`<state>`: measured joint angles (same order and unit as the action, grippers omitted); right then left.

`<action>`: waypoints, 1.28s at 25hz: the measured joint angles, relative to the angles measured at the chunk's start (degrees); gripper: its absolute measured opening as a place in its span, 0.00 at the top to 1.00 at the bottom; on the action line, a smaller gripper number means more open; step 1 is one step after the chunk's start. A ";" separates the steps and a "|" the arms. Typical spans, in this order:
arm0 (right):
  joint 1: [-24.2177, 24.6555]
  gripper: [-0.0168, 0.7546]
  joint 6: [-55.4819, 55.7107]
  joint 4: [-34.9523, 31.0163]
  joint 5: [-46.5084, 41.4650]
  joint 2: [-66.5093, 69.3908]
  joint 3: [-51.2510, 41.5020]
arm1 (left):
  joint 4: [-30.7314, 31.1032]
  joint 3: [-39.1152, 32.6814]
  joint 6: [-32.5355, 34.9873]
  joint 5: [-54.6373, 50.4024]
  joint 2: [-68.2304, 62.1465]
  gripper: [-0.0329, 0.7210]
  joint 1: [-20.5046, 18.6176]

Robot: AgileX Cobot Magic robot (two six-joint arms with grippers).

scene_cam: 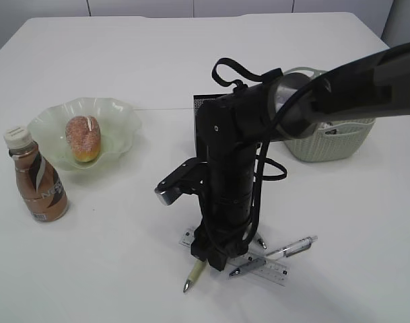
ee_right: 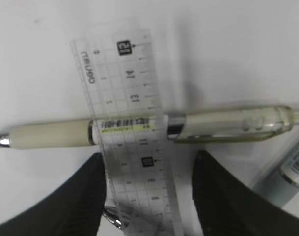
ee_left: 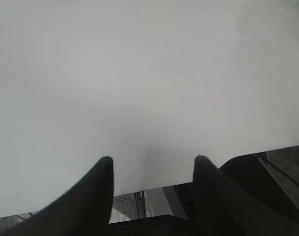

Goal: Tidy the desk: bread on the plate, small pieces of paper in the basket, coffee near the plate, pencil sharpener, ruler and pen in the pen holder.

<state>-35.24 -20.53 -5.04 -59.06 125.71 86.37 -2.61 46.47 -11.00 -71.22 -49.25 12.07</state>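
The right gripper [ee_right: 148,169] hung with jaws spread astride the clear ruler [ee_right: 129,128], the cream pen [ee_right: 139,129] lying just ahead of them, so closing on the ruler seemed next.

Two dark fingers [ee_left: 101,189] of the left gripper [ee_left: 151,164] are seen spread apart above the bare white tabletop [ee_left: 139,73], nothing held between; beyond its edge, possibly floor.
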 joint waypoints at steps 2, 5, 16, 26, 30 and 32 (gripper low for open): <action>0.00 0.41 0.00 0.00 -0.11 0.00 0.08 | 0.00 0.00 0.00 0.00 0.00 0.45 0.00; 0.00 0.48 0.00 0.04 -0.11 0.00 0.08 | 0.14 0.00 0.00 0.00 0.00 0.45 0.00; 0.00 0.61 0.10 0.63 -1.20 0.12 0.76 | 0.39 0.00 0.00 0.00 0.00 0.45 0.00; 0.00 0.61 1.06 -0.54 -9.28 0.35 8.66 | 1.78 0.00 0.00 0.00 0.00 0.45 0.00; 0.00 0.61 1.84 -1.20 -9.84 0.35 10.02 | 2.13 0.00 0.00 0.00 0.00 0.45 0.00; 0.00 0.61 1.98 -2.02 -9.84 0.35 10.01 | 2.61 0.00 0.00 0.00 0.00 0.45 0.00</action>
<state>-35.24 -18.55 -7.06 -68.89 126.05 96.38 0.00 46.47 -11.00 -71.22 -49.25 12.07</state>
